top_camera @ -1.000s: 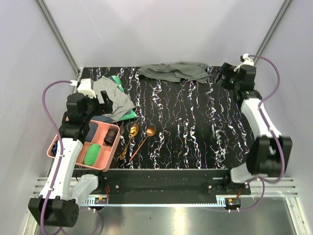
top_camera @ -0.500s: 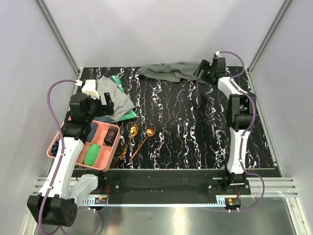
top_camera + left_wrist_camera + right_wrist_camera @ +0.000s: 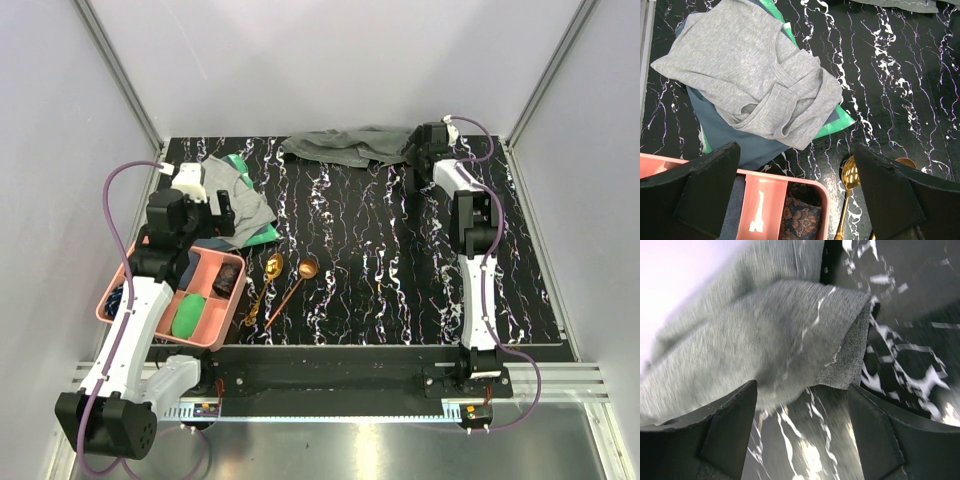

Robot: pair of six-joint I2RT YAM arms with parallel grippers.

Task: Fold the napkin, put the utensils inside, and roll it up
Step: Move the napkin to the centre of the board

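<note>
The dark grey napkin (image 3: 352,146) lies crumpled at the back middle of the table. My right gripper (image 3: 413,163) is open at the napkin's right end, low over the table. In the right wrist view the napkin's hemmed corner (image 3: 775,335) lies just beyond the open fingertips (image 3: 802,440), with nothing between them. The gold spoon (image 3: 272,268) and the copper spoon (image 3: 305,270) lie side by side at the front left, bowls pointing away. My left gripper (image 3: 222,204) is open and empty above the tray's far edge. The gold spoon's bowl (image 3: 850,174) shows beside its right finger.
A pink divided tray (image 3: 222,318) at the left front holds a green item, a dark patterned cloth and other things. A light grey cloth (image 3: 232,198) lies over a green item and blue fabric behind the tray. The walls stand close around the table.
My right arm has swung from the back right corner leftward to the napkin's right end and dropped low. My left gripper has shifted slightly. The spoons and napkin have not moved.
</note>
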